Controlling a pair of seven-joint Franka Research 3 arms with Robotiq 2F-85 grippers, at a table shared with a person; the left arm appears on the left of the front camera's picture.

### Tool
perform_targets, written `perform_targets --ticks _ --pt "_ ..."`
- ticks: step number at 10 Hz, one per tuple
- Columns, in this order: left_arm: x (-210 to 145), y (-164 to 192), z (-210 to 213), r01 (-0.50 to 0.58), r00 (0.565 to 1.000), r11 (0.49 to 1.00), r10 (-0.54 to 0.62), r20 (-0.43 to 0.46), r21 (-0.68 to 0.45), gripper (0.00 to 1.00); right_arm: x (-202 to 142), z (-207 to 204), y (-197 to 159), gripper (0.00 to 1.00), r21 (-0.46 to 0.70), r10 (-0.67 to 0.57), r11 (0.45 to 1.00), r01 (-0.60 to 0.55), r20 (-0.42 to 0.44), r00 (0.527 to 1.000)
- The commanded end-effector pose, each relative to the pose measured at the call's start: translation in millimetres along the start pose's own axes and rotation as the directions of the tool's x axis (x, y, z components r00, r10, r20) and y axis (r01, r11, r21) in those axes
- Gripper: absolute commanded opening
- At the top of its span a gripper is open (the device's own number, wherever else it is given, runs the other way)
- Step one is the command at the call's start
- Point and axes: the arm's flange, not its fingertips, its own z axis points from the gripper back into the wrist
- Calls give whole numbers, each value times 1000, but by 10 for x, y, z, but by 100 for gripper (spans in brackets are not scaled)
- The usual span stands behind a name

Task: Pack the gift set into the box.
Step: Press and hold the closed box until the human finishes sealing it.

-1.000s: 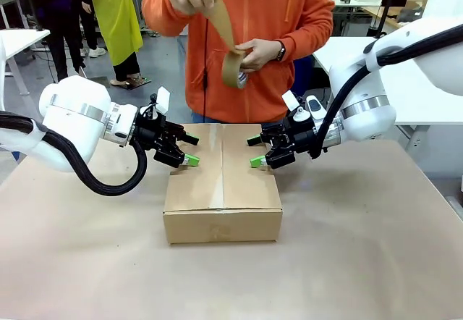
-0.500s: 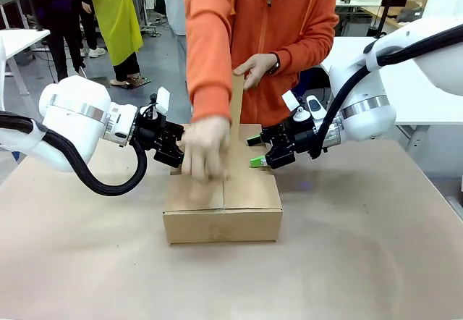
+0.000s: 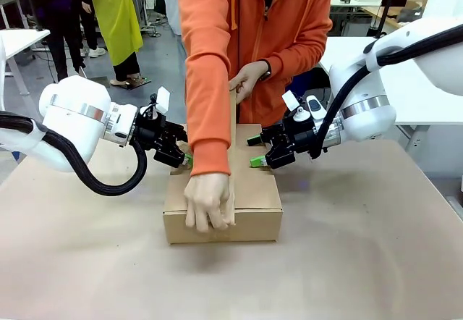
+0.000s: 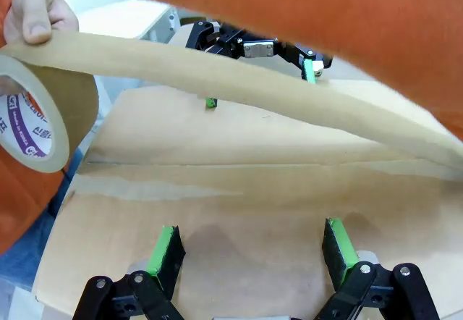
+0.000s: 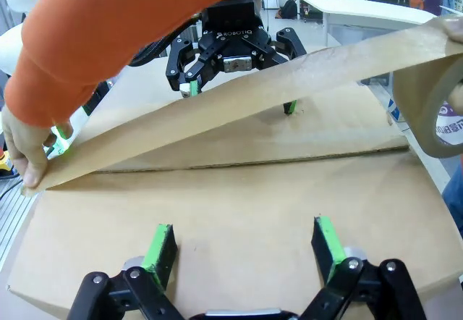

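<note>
Here the box [image 3: 246, 190] sits closed, brown tape [image 5: 289, 81] stretched above its seam.

Box [image 3: 249, 190] shut, contents hidden; sleeve [image 3: 206, 81] covers left gripper [image 3: 185, 159] tips.

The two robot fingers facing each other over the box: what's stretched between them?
A strip of brown tape stretched above the closed box, pulled by the person's hands, plus an orange sleeve. Both wrist views show it.
</note>
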Motion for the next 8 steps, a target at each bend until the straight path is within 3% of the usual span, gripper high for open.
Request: perform_targets --ticks 1,8 --pt "-24 -16 -5 11 1000 1000 -11 -2 -2 100 -3 -14 -13 100 4 4 1000 -4 -9 1000" --pt "-24 -16 -5 11 1000 1000 -11 -2 -2 100 -3 -14 -13 100 4 4 1000 -4 -9 1000"
